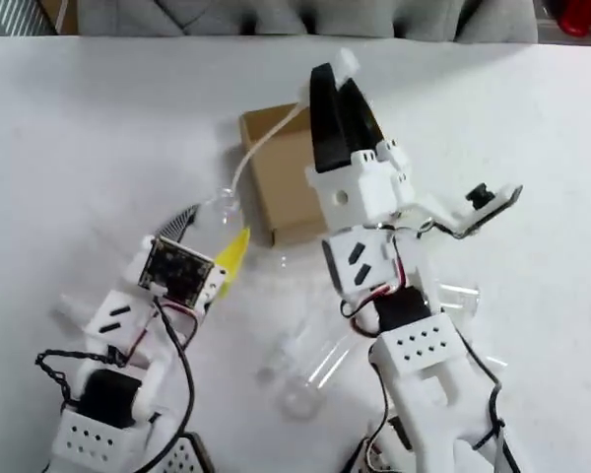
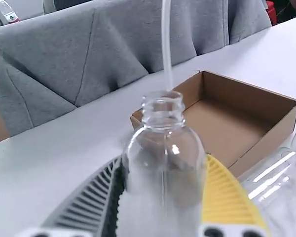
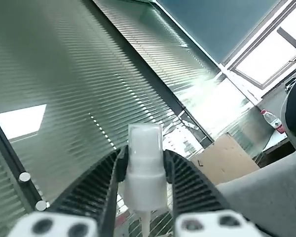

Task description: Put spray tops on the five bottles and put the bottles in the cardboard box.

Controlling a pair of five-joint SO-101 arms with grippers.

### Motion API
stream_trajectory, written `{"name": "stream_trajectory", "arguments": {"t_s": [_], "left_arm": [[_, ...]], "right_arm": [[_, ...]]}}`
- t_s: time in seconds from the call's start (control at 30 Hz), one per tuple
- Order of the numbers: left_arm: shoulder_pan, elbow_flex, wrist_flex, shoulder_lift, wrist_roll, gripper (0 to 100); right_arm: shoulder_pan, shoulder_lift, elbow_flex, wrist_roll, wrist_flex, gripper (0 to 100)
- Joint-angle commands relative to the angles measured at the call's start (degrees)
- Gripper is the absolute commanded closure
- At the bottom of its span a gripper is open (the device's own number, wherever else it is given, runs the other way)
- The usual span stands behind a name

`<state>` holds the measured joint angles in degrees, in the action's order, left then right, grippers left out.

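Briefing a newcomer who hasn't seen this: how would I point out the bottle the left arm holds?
Find the cardboard box mid-table. Beside its corner nearest the left arm, a clear bottle stands upright in the left gripper. Unlike the bottles lying flat nearby, it has a thin tube hanging over its open neck.

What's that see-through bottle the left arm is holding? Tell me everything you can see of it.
The bottle is clear plastic with rounded shoulders and a threaded neck, open, with no top on. It stands upright, clamped between the left arm's jaws, one grey, one yellow, both ribbed. A thin white tube hangs down to its mouth. It looks empty. The cardboard box lies behind it, apart.
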<state>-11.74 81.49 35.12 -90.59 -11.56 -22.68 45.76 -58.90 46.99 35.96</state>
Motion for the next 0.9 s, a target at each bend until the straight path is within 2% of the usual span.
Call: {"name": "stream_trajectory", "arguments": {"t_s": [0.0,0.43,0.6,0.87], "left_arm": [[-1.5,-0.5,-1.0,-0.7,-0.4,98],[-0.9,-0.5,-1.3,-0.7,-0.4,98],[-0.9,-0.5,-1.4,-0.7,-0.4,98],[-0.9,-0.5,-1.4,-0.7,-0.1,98]], "right_arm": [[0.6,-0.1,4.4,-0.8,1.2,98.1],[0.0,-8.5,5.8,-0.3,0.7,98.2],[-0.9,-6.5,5.3,-0.1,-3.6,98.2],[-7.0,0.1,5.3,-0.5,-18.5,98.2]]}}
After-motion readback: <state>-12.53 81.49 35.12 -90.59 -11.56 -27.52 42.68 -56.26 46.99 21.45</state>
